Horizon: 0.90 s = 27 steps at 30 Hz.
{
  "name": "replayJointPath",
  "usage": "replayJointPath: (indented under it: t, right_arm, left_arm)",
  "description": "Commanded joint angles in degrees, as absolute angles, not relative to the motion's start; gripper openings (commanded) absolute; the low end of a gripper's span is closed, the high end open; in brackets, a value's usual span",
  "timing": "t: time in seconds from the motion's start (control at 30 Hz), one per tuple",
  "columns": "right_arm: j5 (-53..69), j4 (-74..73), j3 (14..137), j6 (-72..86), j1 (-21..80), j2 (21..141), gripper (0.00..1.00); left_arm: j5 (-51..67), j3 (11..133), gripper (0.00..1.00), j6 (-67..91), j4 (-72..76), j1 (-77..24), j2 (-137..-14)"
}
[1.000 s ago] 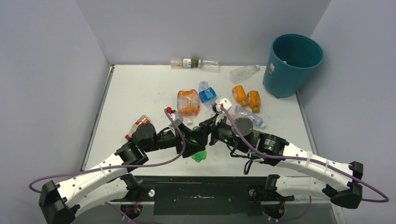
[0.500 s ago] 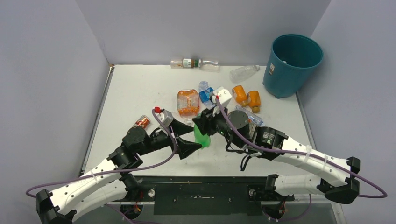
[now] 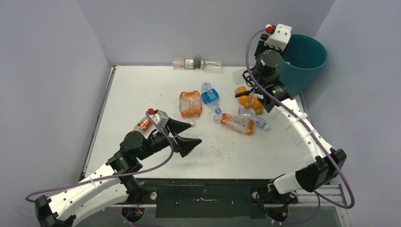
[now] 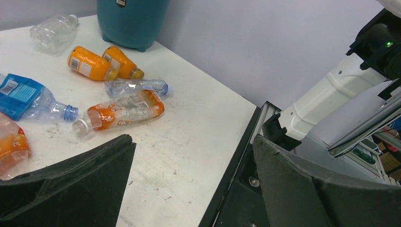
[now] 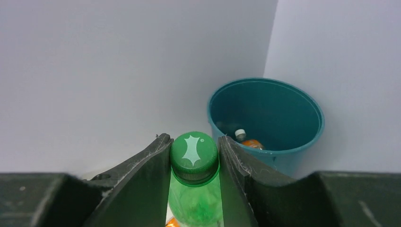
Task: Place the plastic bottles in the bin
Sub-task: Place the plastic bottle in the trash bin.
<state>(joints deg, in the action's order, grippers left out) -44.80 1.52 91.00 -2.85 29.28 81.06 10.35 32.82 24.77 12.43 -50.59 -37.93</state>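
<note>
I have the green bottle [image 5: 194, 198] pinched at the neck, just under its cap, between the two fingers of the right gripper [image 5: 193, 142], and it's held up off the table, short of the bin [image 5: 279, 161]. From the wrist the open mouth sits at about 2 o'clock of the cap, so I judge the bottle isn't over the rim yet. From above, the gripper is off the bin's 9 o'clock side. One orange bottle [image 5: 248, 141] already lies inside. What worries me is the grip, which is only on the neck. The body hangs free below the fingers, and a quick swing toward the bin could make it pivot or slip out. If I let go early, it would likely hit the near rim and bounce back among the others or off the table. If I come in too low, the wrist or the bottle's base could knock the wall and tip the bin, which stands in the far corner at roughly 1 o'clock of the table. The left gripper [image 3: 195, 132] is spread wide and empty, at about 7 o'clock. Left on the table I can see the jug [image 3: 190, 104], the orange pair [image 3: 250, 99] and several more.
</note>
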Motion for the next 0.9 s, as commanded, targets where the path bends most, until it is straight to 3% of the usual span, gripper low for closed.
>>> replayJointPath:
  t: [0.0, 0.07, 0.47, 0.87]
  right_arm:
    - [-43.9, 32.0, 80.9, -10.9, 24.6, 81.4, 0.05]
    - [-40.8, 39.8, 79.1, -11.3, 21.9, 82.9, 0.05]
    - [-30.6, 38.0, 90.9, -3.8, 5.8, 96.4, 0.05]
    - [-26.1, 29.2, 94.3, -0.7, 2.8, 106.3, 0.05]
  left_arm:
    - [9.0, 33.6, 0.96, 24.1, 12.7, -50.8, -39.3]
    - [9.0, 33.9, 0.96, 24.1, 12.2, -50.8, -39.9]
    - [10.4, 33.6, 0.96, 23.3, 13.2, -50.5, -40.0]
    - [14.8, 33.3, 0.96, 26.3, 15.7, -47.2, -42.6]
